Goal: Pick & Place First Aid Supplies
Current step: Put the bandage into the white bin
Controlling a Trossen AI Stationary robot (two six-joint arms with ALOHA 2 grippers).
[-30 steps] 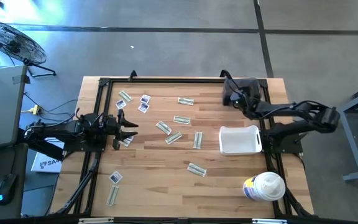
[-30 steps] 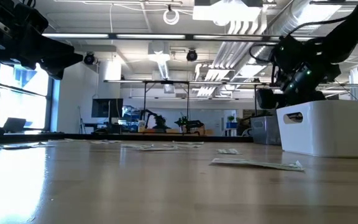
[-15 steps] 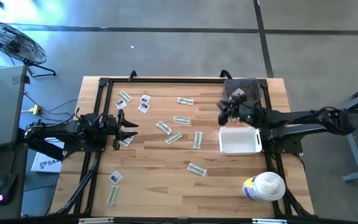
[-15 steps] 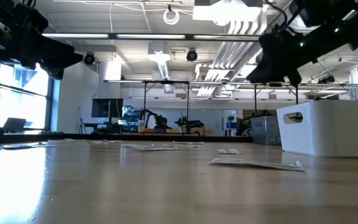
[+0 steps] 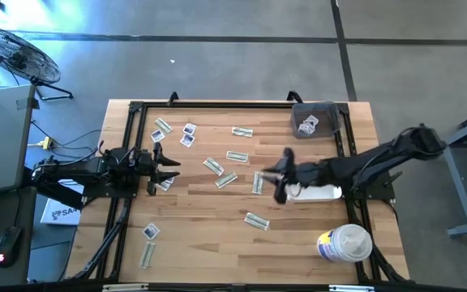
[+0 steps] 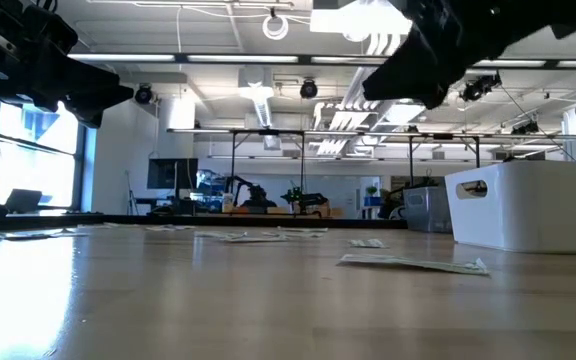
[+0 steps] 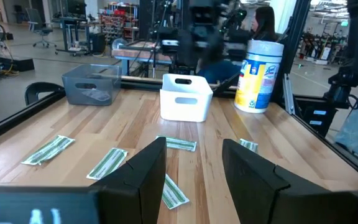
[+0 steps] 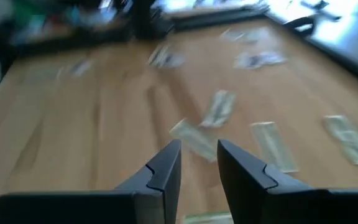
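One right claw (image 5: 280,180) moved over packets (image 5: 258,182)

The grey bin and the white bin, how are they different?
The grey bin is dark and see-through, while the white bin is solid white. The grey bin sits at the table's far corner with packets inside; the white bin sits nearer the middle, partly under the right arm. Both are small, open-topped and rectangular.

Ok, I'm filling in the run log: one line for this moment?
right gripper: open, empty, above strip wrappers | left gripper: open, idle at left edge | grey bin: holds packets
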